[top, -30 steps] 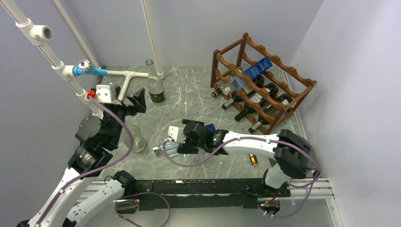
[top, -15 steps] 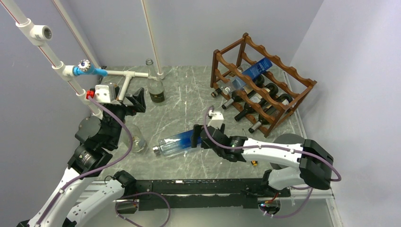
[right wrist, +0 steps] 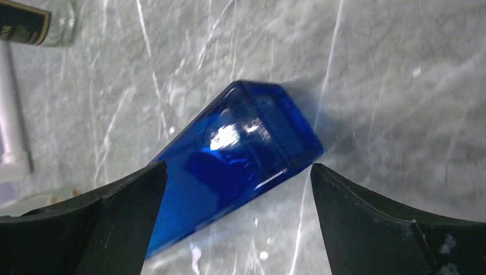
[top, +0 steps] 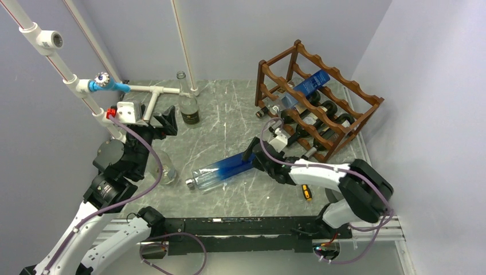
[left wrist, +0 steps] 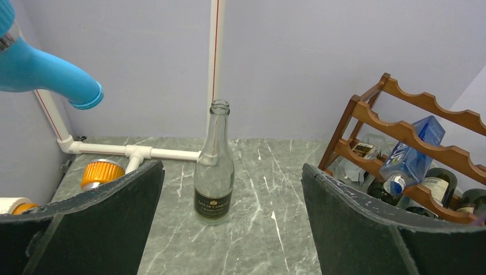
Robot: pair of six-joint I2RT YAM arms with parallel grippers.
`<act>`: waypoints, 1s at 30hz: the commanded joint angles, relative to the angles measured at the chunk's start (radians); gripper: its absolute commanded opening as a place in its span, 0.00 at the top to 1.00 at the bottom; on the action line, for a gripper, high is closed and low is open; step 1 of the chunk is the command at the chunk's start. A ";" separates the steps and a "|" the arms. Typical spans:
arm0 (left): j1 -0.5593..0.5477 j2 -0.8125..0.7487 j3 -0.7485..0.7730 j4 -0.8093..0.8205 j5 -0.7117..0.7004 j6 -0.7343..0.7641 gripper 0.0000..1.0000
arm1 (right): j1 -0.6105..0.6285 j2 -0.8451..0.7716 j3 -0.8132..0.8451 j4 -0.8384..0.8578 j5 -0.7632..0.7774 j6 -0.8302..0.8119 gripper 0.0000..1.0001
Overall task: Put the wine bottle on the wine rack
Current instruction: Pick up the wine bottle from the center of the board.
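A blue wine bottle [top: 220, 171] lies on its side on the marble table, clear neck to the near left and base to the far right. My right gripper [top: 253, 156] is open at the bottle's base end. In the right wrist view the blue base [right wrist: 240, 143] sits between the spread fingers, nearer the left one, and my gripper [right wrist: 238, 166] does not clamp it. The wine rack [top: 261, 80] stands at the back right with several bottles on it, and also shows in the left wrist view [left wrist: 412, 134]. My left gripper [top: 167, 120] is open and empty at the left.
A clear champagne bottle [top: 189, 106] stands upright at the back, ahead of the left gripper [left wrist: 232, 166]. A clear glass vessel [top: 163, 169] sits by the left arm. White pipes [top: 155, 90] run along the back left. A small yellow tool [top: 306, 193] lies near the right arm.
My right gripper has moved right and back along the lying blue bottle, from over its middle to its base end. The bottle stays on the table. The left arm has not moved.
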 commanded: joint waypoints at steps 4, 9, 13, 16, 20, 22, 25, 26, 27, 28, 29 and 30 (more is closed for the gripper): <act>0.003 0.010 0.022 0.023 0.005 -0.012 0.04 | -0.086 0.290 0.323 -0.003 0.036 -0.312 0.01; 0.003 0.004 0.025 0.022 0.011 -0.012 0.04 | -0.112 0.459 0.625 -0.186 0.067 -0.436 0.00; 0.003 -0.004 0.020 0.033 0.012 -0.004 0.04 | -0.111 0.474 0.700 -0.313 0.095 -0.446 0.00; 0.003 -0.007 0.033 0.016 0.015 -0.012 0.04 | -0.096 0.441 0.683 -0.389 0.087 -0.433 0.00; 0.003 -0.020 0.019 0.035 0.028 -0.007 0.04 | -0.026 0.428 0.680 -0.540 0.135 -0.288 0.00; 0.003 -0.015 0.018 0.041 0.026 -0.003 0.04 | 0.026 0.431 0.688 -0.580 0.131 -0.223 0.00; 0.003 -0.004 0.031 0.014 0.025 -0.010 0.04 | 0.089 0.431 0.716 -0.653 0.179 -0.103 0.00; 0.003 -0.002 0.030 0.017 0.022 -0.009 0.04 | 0.099 0.435 0.724 -0.663 0.167 -0.082 0.00; 0.003 0.000 0.027 0.024 0.017 -0.008 0.04 | 0.108 0.441 0.730 -0.660 0.153 -0.064 0.00; 0.003 0.002 0.025 0.029 0.017 -0.007 0.04 | 0.116 0.451 0.739 -0.665 0.142 -0.030 0.00; 0.003 0.002 0.025 0.026 0.020 -0.010 0.04 | 0.121 0.465 0.750 -0.683 0.129 0.014 0.00; 0.003 0.001 0.027 0.019 0.024 -0.013 0.04 | 0.124 0.485 0.766 -0.699 0.112 0.047 0.00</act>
